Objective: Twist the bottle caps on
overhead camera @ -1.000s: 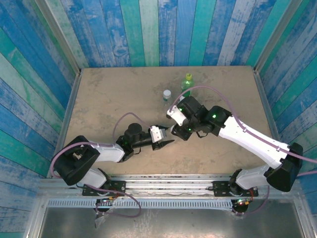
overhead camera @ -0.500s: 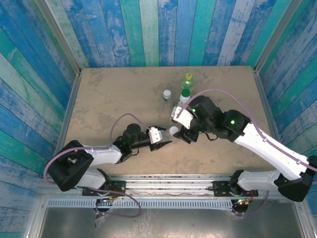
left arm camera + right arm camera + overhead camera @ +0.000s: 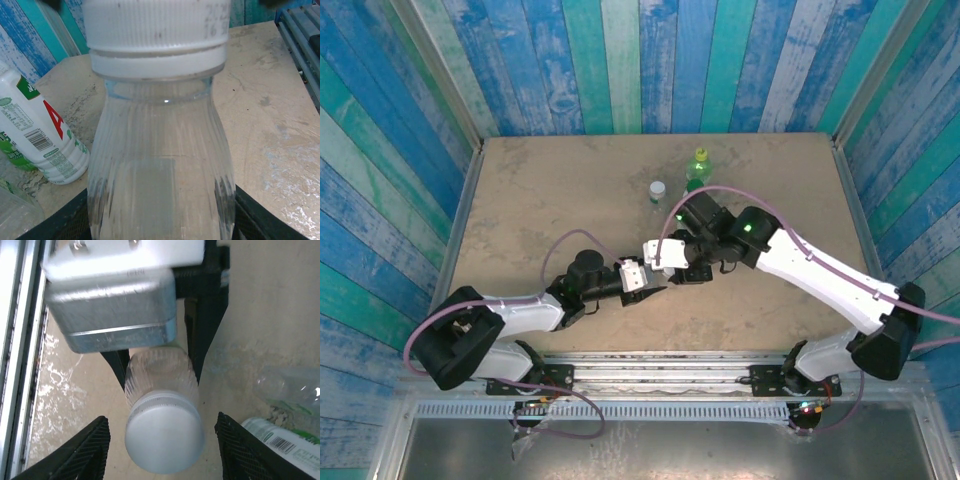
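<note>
Left fingers (image 3: 207,315) clenched on 1 clear bottle (image 3: 160,165), right fingers (image 3: 245,450) returned over its white cap (image 3: 164,440), spread, not touching

Both arms reach inward. The left gripper (image 3: 658,290) clamps the clear bottle (image 3: 160,165); the right gripper (image 3: 162,440) (fingers apart) hangs above it.

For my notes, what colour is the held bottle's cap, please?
White and ribbed: the cap on the clear bottle, best in the left wrist view.
</note>
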